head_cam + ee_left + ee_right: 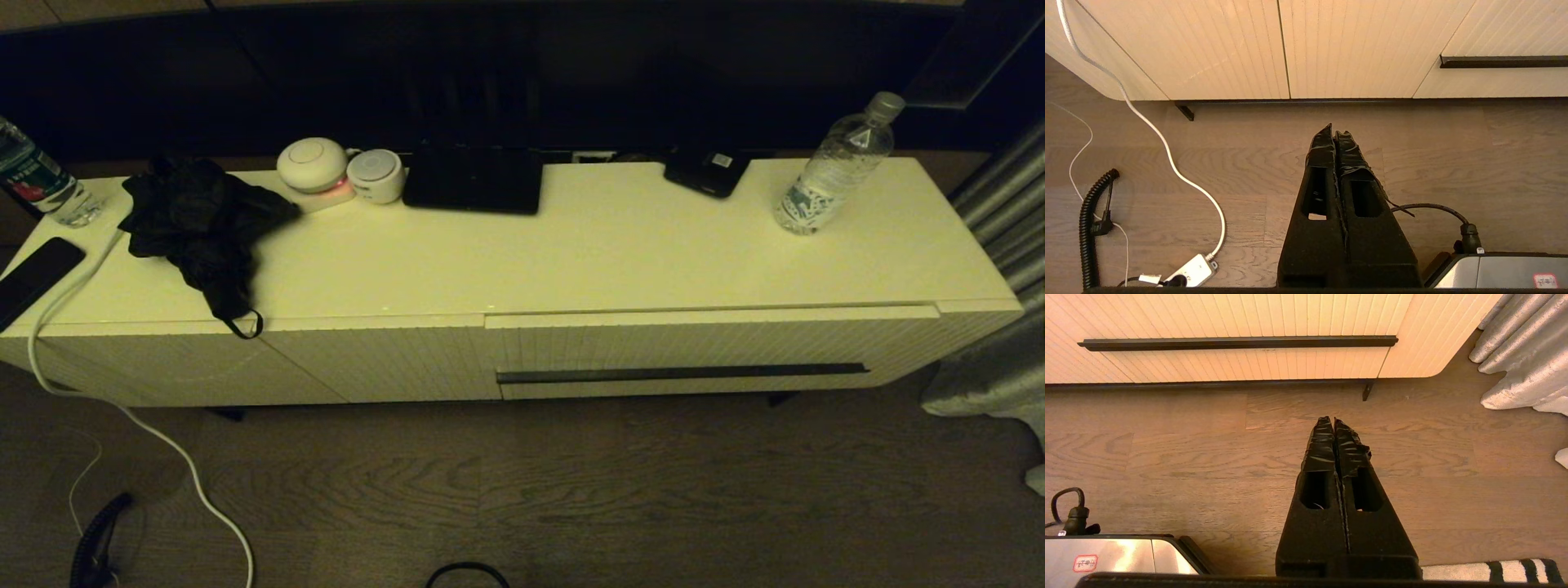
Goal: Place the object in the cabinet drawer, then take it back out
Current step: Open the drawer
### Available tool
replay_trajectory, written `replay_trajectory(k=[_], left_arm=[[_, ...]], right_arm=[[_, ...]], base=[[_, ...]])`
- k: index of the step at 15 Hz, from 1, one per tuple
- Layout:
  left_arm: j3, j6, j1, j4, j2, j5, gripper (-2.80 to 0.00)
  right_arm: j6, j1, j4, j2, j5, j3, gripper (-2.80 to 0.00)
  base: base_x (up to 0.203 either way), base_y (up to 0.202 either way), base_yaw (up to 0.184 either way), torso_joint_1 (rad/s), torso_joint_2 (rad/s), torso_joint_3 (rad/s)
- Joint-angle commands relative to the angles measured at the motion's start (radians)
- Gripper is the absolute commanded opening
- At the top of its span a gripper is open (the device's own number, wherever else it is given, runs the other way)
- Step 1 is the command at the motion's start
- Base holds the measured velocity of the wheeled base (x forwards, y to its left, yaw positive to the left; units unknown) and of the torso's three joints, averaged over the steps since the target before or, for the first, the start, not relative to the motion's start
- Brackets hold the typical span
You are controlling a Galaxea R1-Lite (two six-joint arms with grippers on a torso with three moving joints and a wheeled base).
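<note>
Both claws, left claw (1334, 132) and right claw (1329, 419), hang clenched and empty over wooden floor before the ribbed cabinet (571, 245); one clear bottle (837, 167) stands upright on its smooth top, above one shut drawer (702, 351).

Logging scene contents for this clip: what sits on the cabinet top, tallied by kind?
Plastic water bottles: 2, clear grey-capped one and green-and-red-labelled one
Round white gadgets: 2
Flat black devices: 3
Crumpled black cloth: 1
Total: 8
</note>
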Motion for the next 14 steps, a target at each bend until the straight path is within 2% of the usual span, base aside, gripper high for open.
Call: replay_trajectory(k=[1,12,14], left_arm=[[0.001,0.000,0.000,0.000,-0.002,0.000,-2.80],[0.002,0.000,0.000,0.000,-0.002,0.000,-2.80],[0.001,0.000,0.000,0.000,-0.002,0.000,-2.80]], right_arm=[[0.001,0.000,0.000,0.000,0.000,0.000,-2.80],[0.022,0.000,-0.009,-0.003,-0.012,-0.001,-2.80],[0.014,0.000,-0.009,0.000,-0.022,-0.051,-2.80]], base=[[0.000,0.000,0.000,0.000,0.00,0.000],[0.000,0.000,0.000,0.000,0.00,0.000],[0.000,0.000,0.000,0.000,0.00,0.000]])
